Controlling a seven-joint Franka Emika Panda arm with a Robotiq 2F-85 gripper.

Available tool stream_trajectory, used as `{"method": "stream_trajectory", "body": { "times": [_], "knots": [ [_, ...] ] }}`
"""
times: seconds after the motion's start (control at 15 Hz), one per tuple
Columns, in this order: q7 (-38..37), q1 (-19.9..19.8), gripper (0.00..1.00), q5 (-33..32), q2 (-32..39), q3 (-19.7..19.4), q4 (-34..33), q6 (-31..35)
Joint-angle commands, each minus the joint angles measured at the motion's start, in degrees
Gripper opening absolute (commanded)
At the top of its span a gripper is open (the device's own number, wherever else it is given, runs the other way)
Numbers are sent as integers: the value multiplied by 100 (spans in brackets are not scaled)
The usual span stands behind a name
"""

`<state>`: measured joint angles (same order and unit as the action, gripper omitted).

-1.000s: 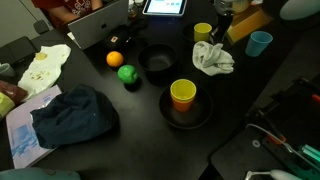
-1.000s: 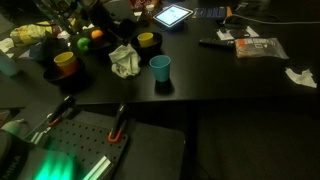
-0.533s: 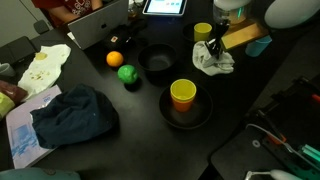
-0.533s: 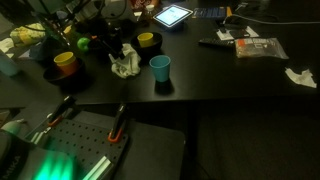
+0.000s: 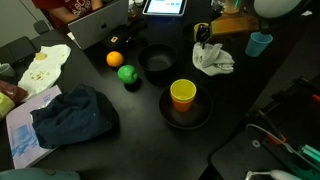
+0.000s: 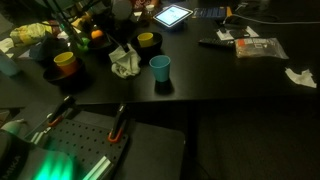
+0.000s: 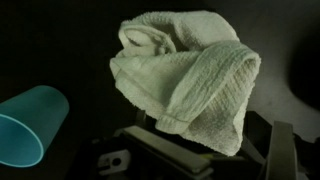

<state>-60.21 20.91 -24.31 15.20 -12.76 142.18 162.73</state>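
White towel [image 7: 185,75] lies crumpled on the black bench [image 5: 250,85], loose, not gripped. In both exterior views it sits just under the end effector [image 5: 207,42]. The jaws look spread wide, with nothing between them.

Around the towel [image 5: 212,58]:
- teal cup [image 5: 260,43] at 2 o'clock, near and upright
- yellow cup [image 6: 146,41] at about 11 o'clock, close
- black bowl [image 5: 157,62] at 9 o'clock
- green ball [image 5: 127,74] and orange [image 5: 114,59] beyond the bowl

Risks, as I judge them:
- A raised towel fold could snag a finger and drag along.
- A sideways swing could tip the teal cup, which is light and close.

No brand or label is readable on the bench items. The tablet [image 5: 165,6] screen is lit, its text too small.
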Motion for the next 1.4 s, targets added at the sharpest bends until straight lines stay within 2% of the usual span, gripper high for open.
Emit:
{"method": "stream_trajectory", "body": {
  "times": [0.0, 0.47, 0.73, 1.07, 1.27, 1.33],
  "knots": [
    [-487, 33, 100, 57, 74, -125, 44, 378],
    [-1228, 243, 100, -286, -356, -540, 347, 435],
    [-1455, 266, 100, -351, -502, -649, 569, 310],
    [-1502, 274, 100, -234, -165, -499, 696, 536],
    [-1924, 521, 100, -436, 146, -612, 570, 835],
    [-2172, 698, 100, -592, 251, -768, 500, 962]
  ]
}}
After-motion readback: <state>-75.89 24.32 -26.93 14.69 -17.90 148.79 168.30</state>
